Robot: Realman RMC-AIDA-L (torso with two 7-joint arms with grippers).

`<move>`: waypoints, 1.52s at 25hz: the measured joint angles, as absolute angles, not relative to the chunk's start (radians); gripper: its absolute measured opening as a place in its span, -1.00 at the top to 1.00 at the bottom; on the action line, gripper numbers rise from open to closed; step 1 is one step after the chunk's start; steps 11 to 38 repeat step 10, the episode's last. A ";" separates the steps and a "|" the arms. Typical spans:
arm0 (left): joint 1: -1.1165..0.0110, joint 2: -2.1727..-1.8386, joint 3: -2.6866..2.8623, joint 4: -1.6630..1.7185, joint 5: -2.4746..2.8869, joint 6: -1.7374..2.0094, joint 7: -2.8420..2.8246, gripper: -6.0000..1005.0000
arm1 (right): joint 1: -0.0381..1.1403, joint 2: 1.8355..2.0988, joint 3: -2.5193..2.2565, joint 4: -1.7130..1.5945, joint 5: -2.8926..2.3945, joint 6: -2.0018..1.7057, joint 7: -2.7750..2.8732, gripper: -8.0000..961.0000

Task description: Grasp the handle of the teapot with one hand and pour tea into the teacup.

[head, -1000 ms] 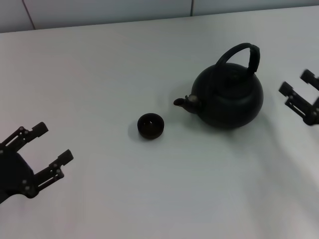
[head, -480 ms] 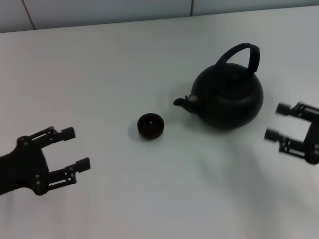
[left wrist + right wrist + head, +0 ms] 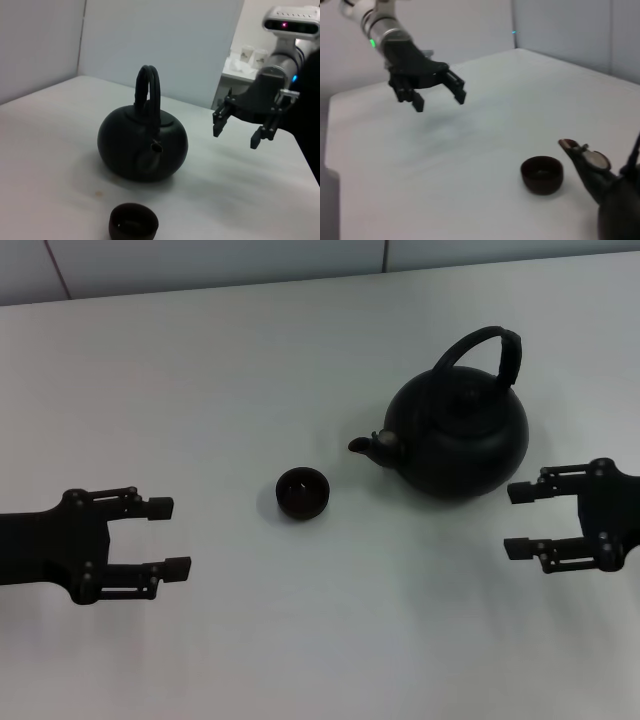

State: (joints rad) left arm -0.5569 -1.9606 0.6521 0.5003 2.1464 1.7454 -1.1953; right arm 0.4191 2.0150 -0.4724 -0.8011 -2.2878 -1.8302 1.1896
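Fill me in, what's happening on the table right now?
Nothing is held yet. The teapot sits on the white table, handle upright, spout aimed toward the teacup beside it. The right claw hovers open just beside the teapot on the robot's right. The left claw hovers open on the robot's left of the cup, apart from it.

Matt black teapot (image 3: 458,440), matt dark teacup (image 3: 301,492), smooth white table (image 3: 200,390)
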 joint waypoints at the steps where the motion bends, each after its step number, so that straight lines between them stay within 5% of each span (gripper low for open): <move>1: -0.557 -1.962 0.650 0.500 2.146 1.747 -1.195 -0.57 | 0.426 2.016 -0.473 -0.807 -2.290 -1.833 1.192 -0.42; 38: -0.552 -1.968 0.640 0.502 2.126 1.764 -1.191 -0.57 | 0.448 2.029 -0.483 -0.813 -2.295 -1.830 1.198 -0.42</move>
